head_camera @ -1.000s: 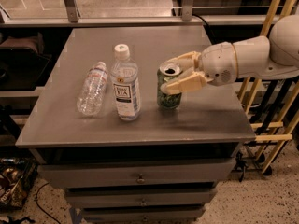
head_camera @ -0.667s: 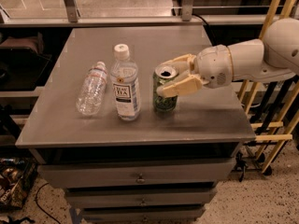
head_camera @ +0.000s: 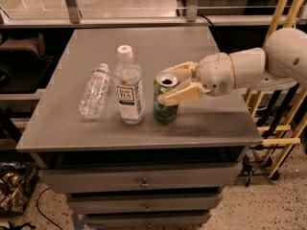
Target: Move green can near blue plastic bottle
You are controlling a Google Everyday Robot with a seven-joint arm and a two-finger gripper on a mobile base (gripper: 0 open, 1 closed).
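Note:
The green can (head_camera: 166,104) stands upright on the grey table top (head_camera: 144,51), its silver top open. The blue plastic bottle (head_camera: 128,86), clear with a white cap and a "TEA" label, stands upright just left of the can, with a small gap between them. My gripper (head_camera: 169,86) reaches in from the right, its cream fingers (head_camera: 180,95) closed around the upper part of the can, one behind it and one in front.
A slimmer clear bottle (head_camera: 94,90) with a red-and-white label lies on its side left of the tea bottle. The table is a drawer cabinet (head_camera: 144,181). Yellow rails (head_camera: 283,128) stand to the right. A floor and metal posts lie behind the table.
My gripper has carried the green can to the left, closer to the tea bottle. The two bottles have not moved.

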